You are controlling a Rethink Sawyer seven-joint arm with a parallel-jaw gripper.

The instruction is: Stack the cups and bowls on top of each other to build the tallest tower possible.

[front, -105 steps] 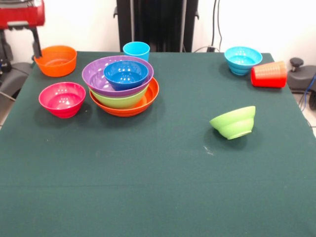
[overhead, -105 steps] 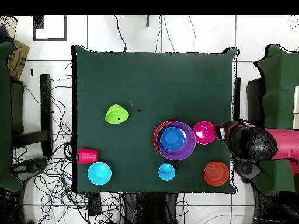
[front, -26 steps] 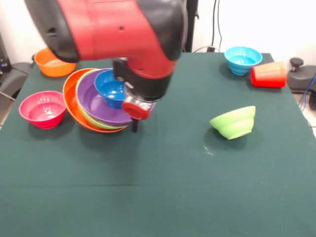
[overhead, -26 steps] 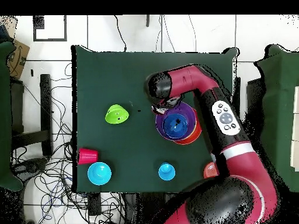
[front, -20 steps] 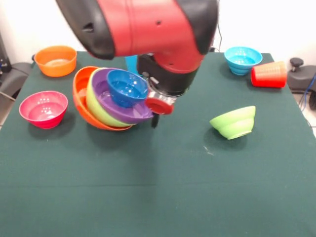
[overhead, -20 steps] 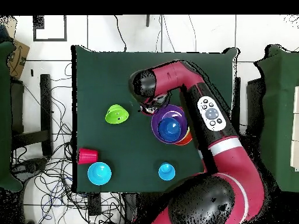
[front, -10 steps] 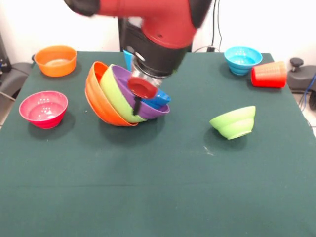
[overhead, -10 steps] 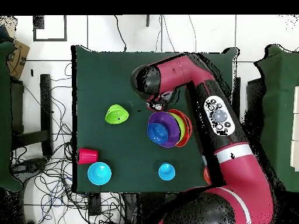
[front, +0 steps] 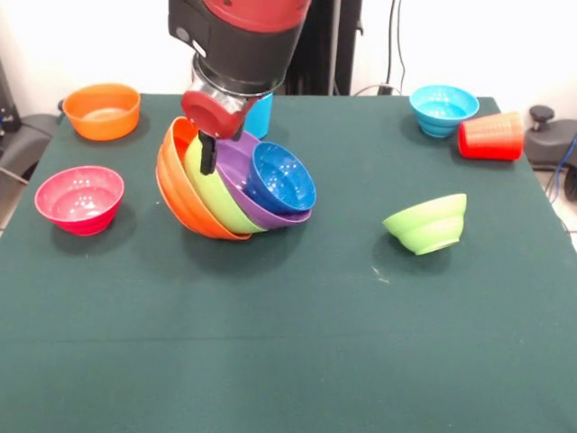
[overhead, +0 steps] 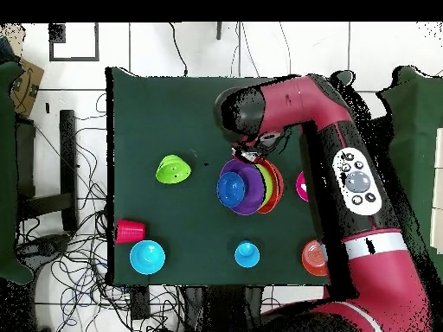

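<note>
The tower (front: 225,194) is a nest of a wide orange bowl (front: 174,191), a lime green bowl (front: 209,194), a purple bowl (front: 243,176) and a small dark blue bowl (front: 281,178). It stands steeply tilted on its edge, mouths facing right in the front view. My gripper (front: 207,153) hangs over the raised rims at the tower's upper left, touching or almost touching them. In the overhead view the gripper (overhead: 251,156) is at the tower's (overhead: 251,188) near edge. The light blue cup (front: 260,115) stands behind the arm. The red cup (front: 491,135) lies on its side at the far right.
A magenta bowl (front: 78,198) sits left of the tower and a small orange bowl (front: 102,110) at the far left corner. A light blue bowl (front: 444,108) is beside the red cup. A small lime green bowl (front: 426,223) lies tilted at mid right.
The arm went from drawn back to the tower, then from its right side to its upper left rim. The tower, once flat, now tips steeply right. The magenta bowl slid left.
</note>
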